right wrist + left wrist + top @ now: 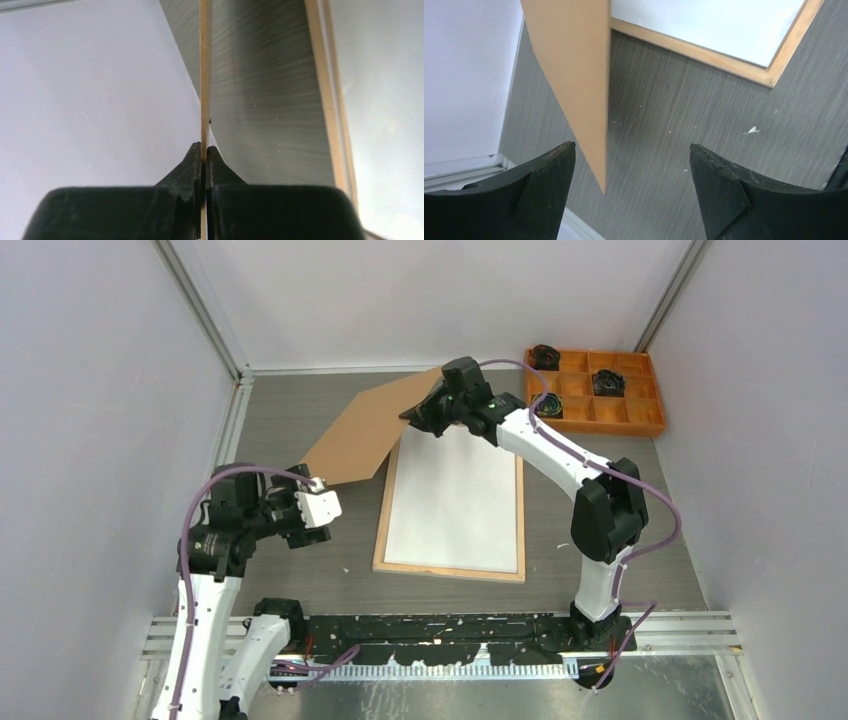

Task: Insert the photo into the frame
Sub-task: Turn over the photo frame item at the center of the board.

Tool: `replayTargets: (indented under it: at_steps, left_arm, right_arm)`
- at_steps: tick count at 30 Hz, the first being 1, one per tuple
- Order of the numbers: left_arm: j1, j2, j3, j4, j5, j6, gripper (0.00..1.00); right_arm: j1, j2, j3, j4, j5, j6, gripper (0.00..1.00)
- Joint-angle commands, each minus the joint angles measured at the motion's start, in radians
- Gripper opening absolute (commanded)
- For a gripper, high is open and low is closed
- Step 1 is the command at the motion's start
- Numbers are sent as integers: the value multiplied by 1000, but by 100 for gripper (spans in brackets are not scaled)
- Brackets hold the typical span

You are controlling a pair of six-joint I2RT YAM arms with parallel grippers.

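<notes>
Right gripper (pixel 204 148): clamping the backing board (pixel 365 430), holding it tilted.
Left gripper (pixel 631 148): hovering released near its corner.
Frame (pixel 450 571): lying back-up.

You'll see the backing board (pixel 365 435) is smooth, matt brown fibreboard. The frame (pixel 450 572) shows pale bare wood, and the photo (pixel 455 500) inside it plain white matt paper. Your table (pixel 620 570) is grey with a streaky grain. At 1 o'clock, the compartment tray (pixel 610 426) looks like orange plastic. The fingers (pixel 539 195) are matt black.
</notes>
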Motion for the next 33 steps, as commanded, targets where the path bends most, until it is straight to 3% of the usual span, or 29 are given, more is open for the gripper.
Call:
replayTargets:
  at_steps: [1, 7, 11, 22, 24, 28, 30, 31, 33]
  left_arm:
    - [-10, -34, -48, 142, -52, 102, 85]
    - [-14, -5, -65, 294, -99, 10, 78]
    - [-16, -17, -74, 305, -83, 44, 72]
    - [-16, -13, -39, 251, -66, 92, 11]
    - [-16, -7, -21, 250, -75, 97, 1]
    - [-16, 5, 27, 250, -109, 96, 0]
    - [-16, 5, 56, 241, -120, 103, 0]
    - [-16, 6, 69, 227, -115, 113, 0]
    - [-16, 11, 105, 176, -94, 141, 0]
  right_arm:
    - [21, -59, -13, 190, -109, 147, 1]
    - [45, -83, -35, 215, -134, 192, 1]
    - [56, -84, -46, 232, -145, 219, 1]
    - [76, -94, -65, 320, -199, 211, 1]
    - [73, -100, -63, 317, -235, 162, 14]
    - [29, -138, -103, 263, -323, -19, 69]
    - [-5, -189, -151, 261, -380, -113, 89]
    - [-24, -212, -176, 266, -414, -175, 98]
    - [-57, -260, -171, 173, -449, -375, 100]
